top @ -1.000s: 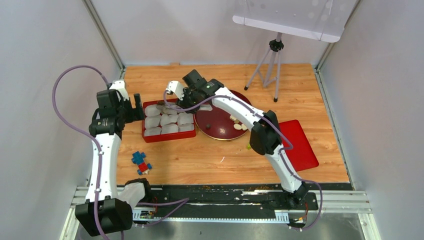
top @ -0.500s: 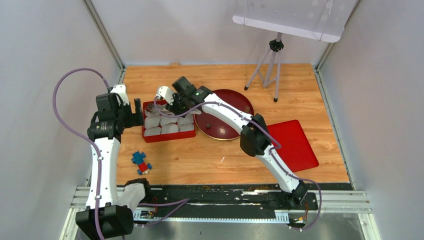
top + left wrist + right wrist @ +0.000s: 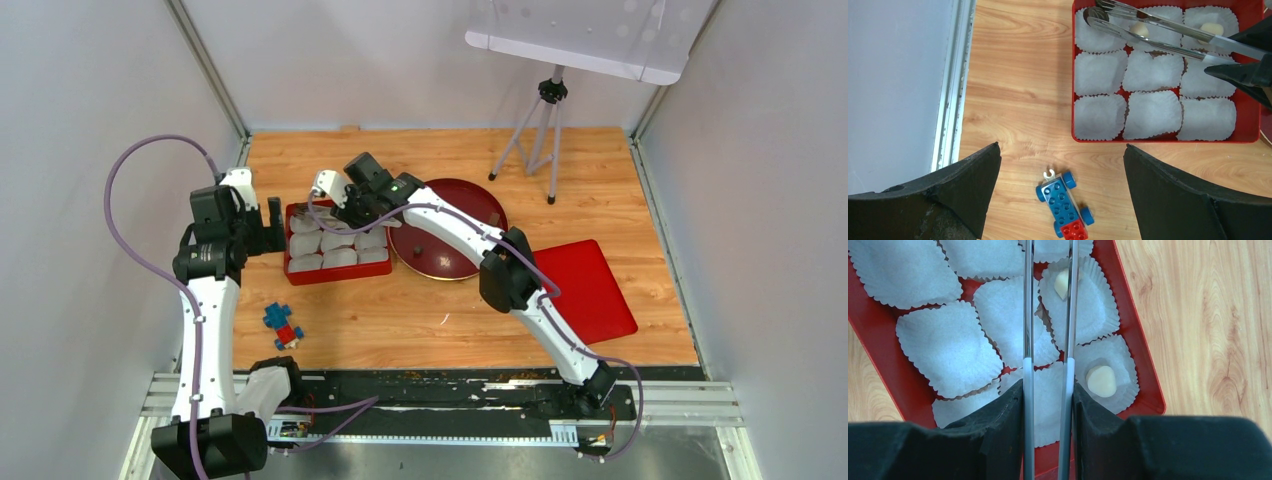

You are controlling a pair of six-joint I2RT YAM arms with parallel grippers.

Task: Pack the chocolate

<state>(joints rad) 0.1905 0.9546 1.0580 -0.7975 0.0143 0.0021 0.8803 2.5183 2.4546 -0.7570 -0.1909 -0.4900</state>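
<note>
A red tray (image 3: 338, 270) holds white paper cups. Two pale cream chocolates lie in its back row: one in the corner cup (image 3: 1102, 381), also in the left wrist view (image 3: 1211, 28), and one in the middle cup (image 3: 1062, 284), also there (image 3: 1140, 31). My right gripper (image 3: 1048, 390) is shut on metal tongs (image 3: 1028, 315) that reach across the tray; it also shows in the top view (image 3: 352, 212). The tong tips (image 3: 1094, 14) hang over the far corner cup, slightly apart. My left gripper (image 3: 1060, 150) is open and empty beside the tray, also in the top view (image 3: 272, 218). The pale chocolates on the plate are hidden.
A dark red round plate (image 3: 470, 195) lies right of the tray, largely under my right arm. A red lid (image 3: 595, 290) lies at the right. A blue and red toy block car (image 3: 1064, 202) sits near the tray's front. A tripod (image 3: 540, 130) stands at the back.
My right arm shifted a little left with the tongs over the tray's back row, then held almost still. The left arm barely shifted.
</note>
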